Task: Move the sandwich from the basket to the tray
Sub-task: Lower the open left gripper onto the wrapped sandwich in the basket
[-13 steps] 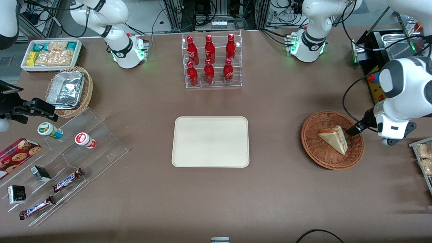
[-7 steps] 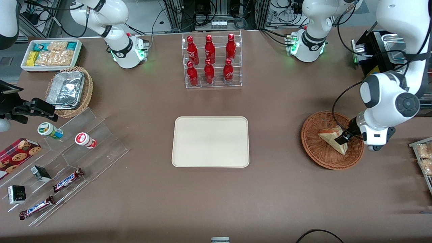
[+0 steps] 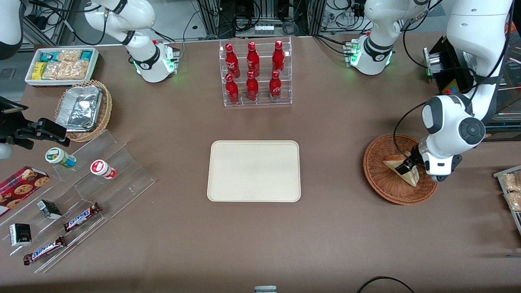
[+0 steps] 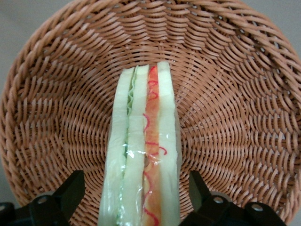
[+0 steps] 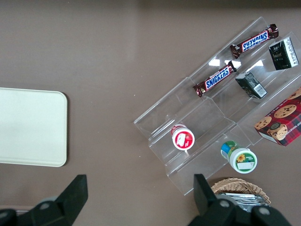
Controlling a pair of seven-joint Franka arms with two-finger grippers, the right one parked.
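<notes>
In the front view the gripper [image 3: 407, 167] sits low over the sandwich [image 3: 397, 164] in the basket [image 3: 378, 179], and the arm's white wrist hides the rim of the basket toward the working arm's end of the table and part of the sandwich. In the wrist view the sandwich [image 4: 141, 155] runs out of frame at its near end between the spread fingers [image 4: 70, 190], whose bases are cut off. The basket's [image 4: 235, 94] rim is also cropped by the frame.

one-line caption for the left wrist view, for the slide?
Open hand straddling the sandwich in the wicker basket, fingers clear of both bread faces.
</notes>
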